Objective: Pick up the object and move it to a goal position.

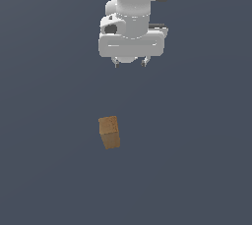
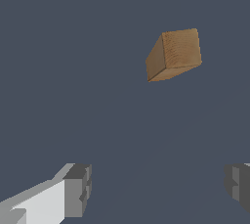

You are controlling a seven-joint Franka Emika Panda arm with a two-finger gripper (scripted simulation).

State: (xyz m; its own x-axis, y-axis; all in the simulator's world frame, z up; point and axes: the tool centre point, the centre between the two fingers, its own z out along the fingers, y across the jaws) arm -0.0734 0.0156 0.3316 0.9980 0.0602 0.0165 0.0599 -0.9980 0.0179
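Note:
The object (image 1: 109, 131) is a brown wood-grain block standing on the dark grey floor, a little left of centre in the exterior view. In the wrist view the object (image 2: 174, 55) shows one end face and a shaded side. My gripper (image 1: 131, 64) hangs well above the block and slightly to the exterior view's right of it. Its fingers (image 2: 78, 190) are spread wide apart with nothing between them, so it is open. The gripper (image 2: 157, 188) is apart from the block.
A plain dark grey floor (image 1: 197, 160) fills both views. The white arm body (image 1: 132, 27) reaches down from the top of the exterior view.

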